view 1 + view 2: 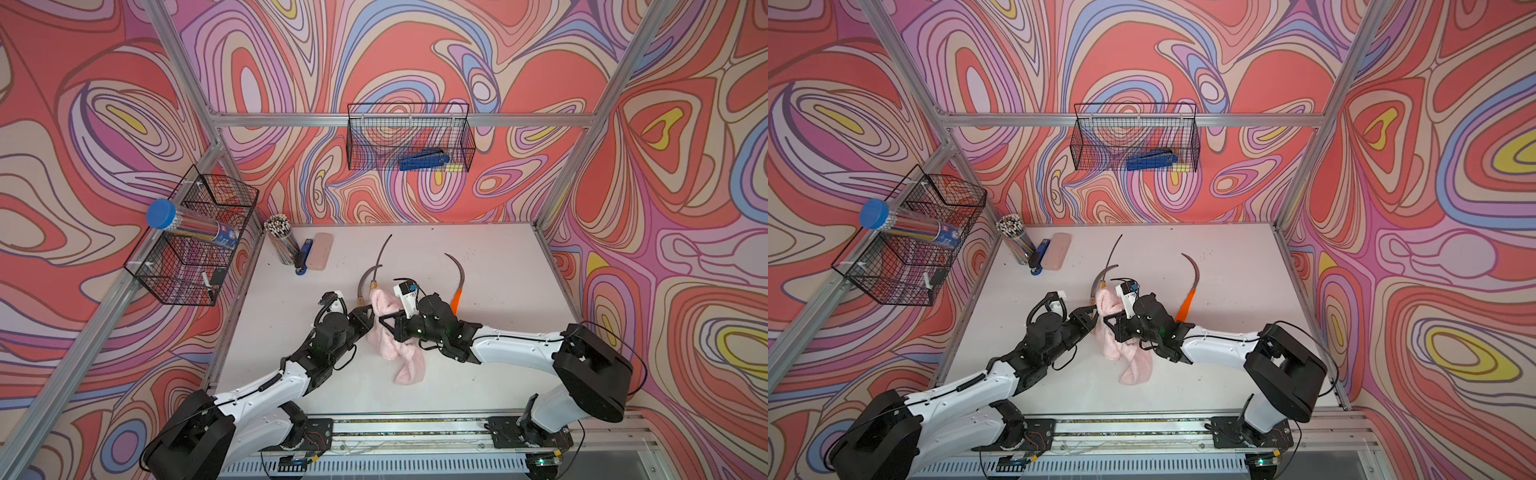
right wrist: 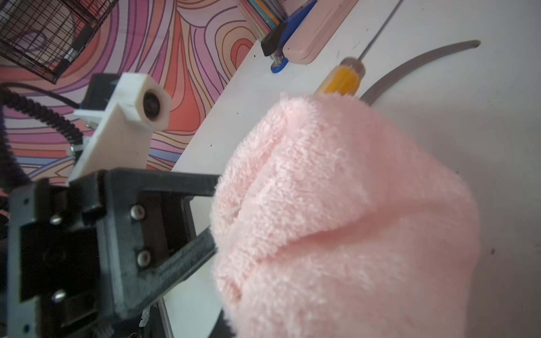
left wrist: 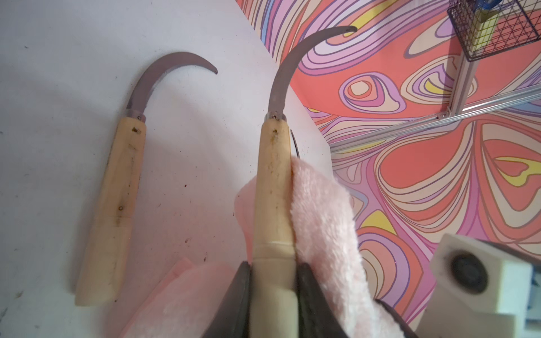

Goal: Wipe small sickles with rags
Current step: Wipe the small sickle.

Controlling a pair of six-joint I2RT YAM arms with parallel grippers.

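while the left fingers [image 3: 241,298] clamp a wooden sickle [image 3: 273,190] low on its handle, off the desk [image 1: 498,340], the soft rag [image 3: 322,219] drapes against that handle, bunched in the closed right fingers [image 1: 392,322]. the blade [image 3: 292,64] looks stiff and sharp, so handle grips seem safest; the rag should mould round it.

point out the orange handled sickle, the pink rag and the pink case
orange-handled sickle [image 1: 456,301]: in a top view, on its orange handle.
pink rag [image 1: 390,349]: in a top view, on its bunched middle.
pink case [image 1: 322,251]: in a top view, on the middle of its lid.
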